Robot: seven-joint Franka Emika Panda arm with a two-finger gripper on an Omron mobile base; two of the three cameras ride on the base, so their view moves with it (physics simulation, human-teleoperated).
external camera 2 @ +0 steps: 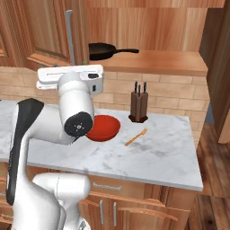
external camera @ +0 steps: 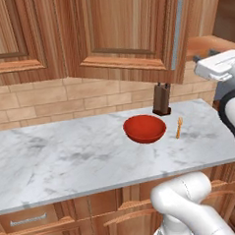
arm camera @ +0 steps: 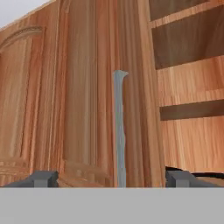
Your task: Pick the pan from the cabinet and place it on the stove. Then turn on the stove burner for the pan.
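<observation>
The dark pan (external camera 2: 105, 50) rests on the bottom shelf of the open wall cabinet (external camera 2: 148, 27), its long black handle pointing right. The cabinet's door (external camera: 129, 30) stands swung open, its silver bar handle (external camera: 176, 34) along its right edge. In the hand view that bar handle (arm camera: 119, 131) rises straight ahead between my fingertips (arm camera: 41, 178). My gripper (arm camera: 111, 178) is open, close in front of the door's edge and holding nothing. My white hand (external camera 2: 69, 75) hovers at the door's lower end, left of the pan. The stove is out of view.
A red bowl (external camera: 145, 128) sits on the marble counter (external camera: 67, 157), with a knife block (external camera: 161, 99) behind it and an orange utensil (external camera: 179, 127) to its right. Drawer units with short handles (external camera: 28, 220) run below. The counter ends at the right (external camera 2: 197, 179).
</observation>
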